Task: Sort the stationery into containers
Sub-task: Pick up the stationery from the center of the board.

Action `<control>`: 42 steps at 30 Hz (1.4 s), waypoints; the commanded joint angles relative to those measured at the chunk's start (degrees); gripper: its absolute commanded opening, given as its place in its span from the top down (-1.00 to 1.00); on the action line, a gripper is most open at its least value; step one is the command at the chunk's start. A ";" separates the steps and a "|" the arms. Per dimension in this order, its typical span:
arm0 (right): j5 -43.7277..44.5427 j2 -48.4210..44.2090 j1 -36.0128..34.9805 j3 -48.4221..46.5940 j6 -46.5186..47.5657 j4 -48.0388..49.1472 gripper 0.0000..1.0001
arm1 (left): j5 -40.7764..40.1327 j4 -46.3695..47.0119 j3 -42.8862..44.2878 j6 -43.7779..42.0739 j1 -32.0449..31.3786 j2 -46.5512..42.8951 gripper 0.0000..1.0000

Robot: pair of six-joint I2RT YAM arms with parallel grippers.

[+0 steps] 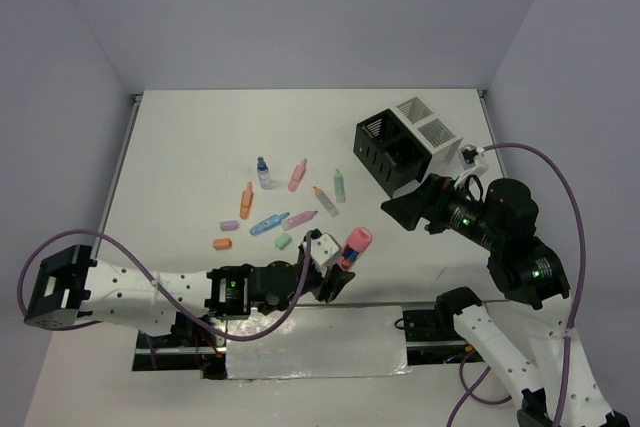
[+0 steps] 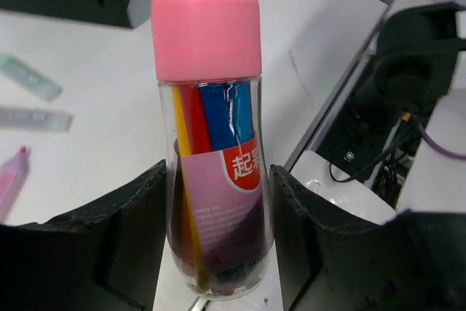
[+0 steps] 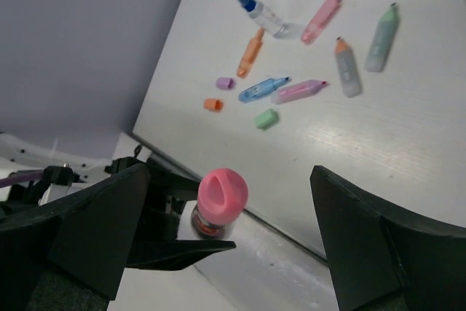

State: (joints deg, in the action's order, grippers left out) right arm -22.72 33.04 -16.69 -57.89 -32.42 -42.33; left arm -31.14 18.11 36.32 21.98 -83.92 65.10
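Left hand [image 2: 218,205] clamps pink-capped bottle [image 2: 211,143] | right hand [image 1: 405,209] spread wide near black box [image 1: 385,152]

Grips a pink-capped tube [image 1: 356,241] in the left gripper [image 1: 343,269], arm stretched low. Holds the right gripper [image 1: 398,209] aloft, jaws wide

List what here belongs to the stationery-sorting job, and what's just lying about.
Job: pink-capped pen tube in the left gripper, loose highlighters, small bottle, stubby erasers, black box, white box.
Lying about: purple cables, metal plate at the near table edge.
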 commanded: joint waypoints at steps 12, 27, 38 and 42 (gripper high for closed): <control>-8.20 -0.26 -9.15 11.13 -7.74 13.50 -0.91 | 11.97 13.27 6.66 -15.30 2.79 0.73 1.00; -9.01 1.32 -11.88 12.89 -4.76 16.83 0.81 | 17.77 8.00 10.71 -16.09 7.98 2.31 0.76; 29.99 17.03 -9.07 -4.50 4.30 9.29 1.00 | -19.01 -40.83 26.33 12.78 12.89 4.95 -0.99; 37.64 23.90 -1.79 -11.88 6.67 12.70 1.00 | -18.62 -64.45 32.76 29.42 18.43 3.64 -0.99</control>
State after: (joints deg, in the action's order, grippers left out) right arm 2.11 54.37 -22.61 -63.96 -29.10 -32.77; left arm -42.30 -20.18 65.56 35.35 -68.29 70.11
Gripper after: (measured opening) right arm 0.534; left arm 0.993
